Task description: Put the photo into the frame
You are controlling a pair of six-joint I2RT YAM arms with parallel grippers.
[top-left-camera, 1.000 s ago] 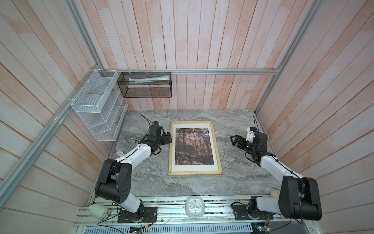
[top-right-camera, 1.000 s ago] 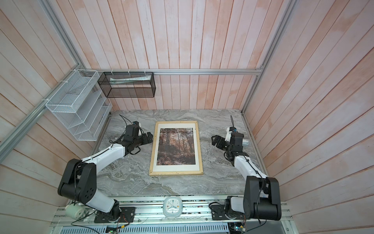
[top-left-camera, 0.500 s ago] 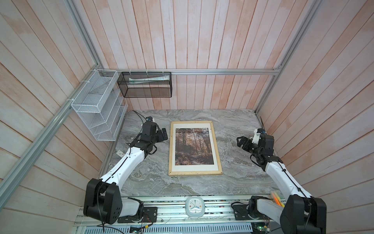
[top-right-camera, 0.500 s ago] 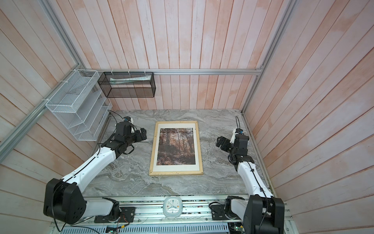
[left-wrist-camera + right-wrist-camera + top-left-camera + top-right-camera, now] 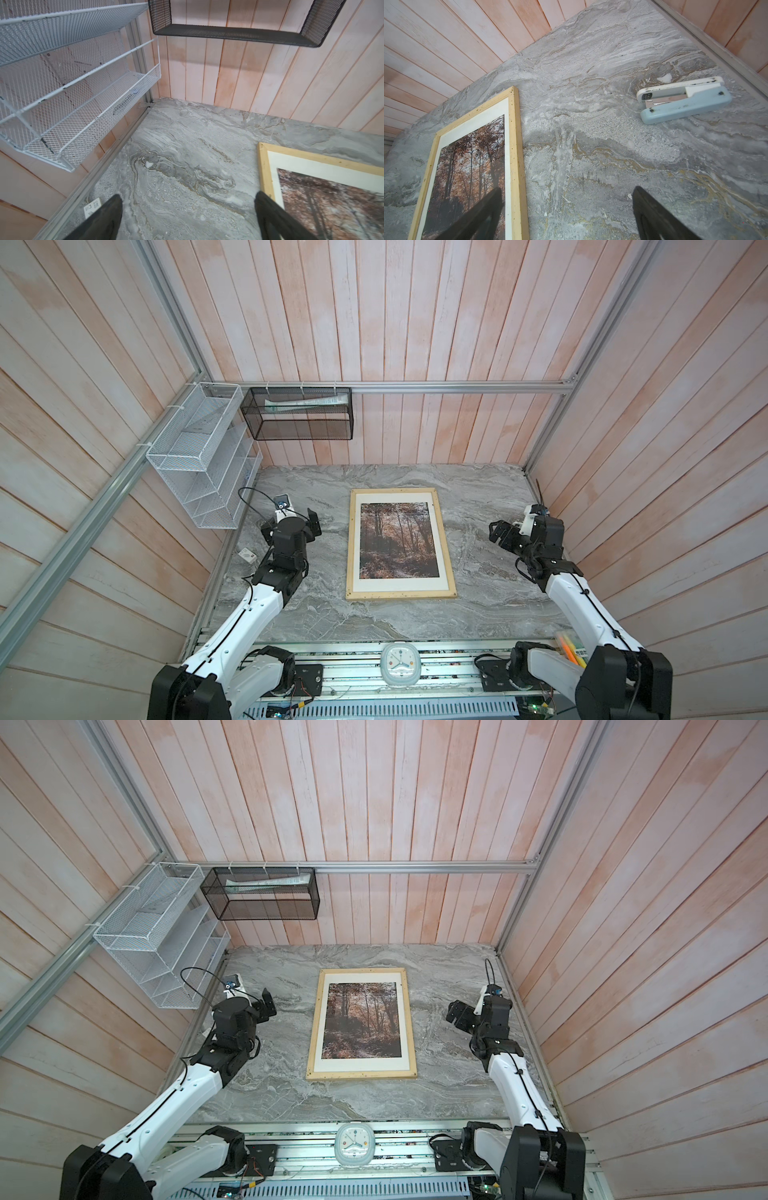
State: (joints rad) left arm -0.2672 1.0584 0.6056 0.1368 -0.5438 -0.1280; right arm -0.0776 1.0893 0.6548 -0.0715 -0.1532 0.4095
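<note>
Both top views look steeply down from high above the front edge onto the whole marble table (image 5: 478, 497), while each wrist camera sits low and close, facing the back wall (image 5: 228, 72) from opposite sides, both catching the frame (image 5: 263, 166).

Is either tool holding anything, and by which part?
Nothing is held: the left tool and right tool are open, each off to one side of the frame, touching neither it nor the photo.
</note>
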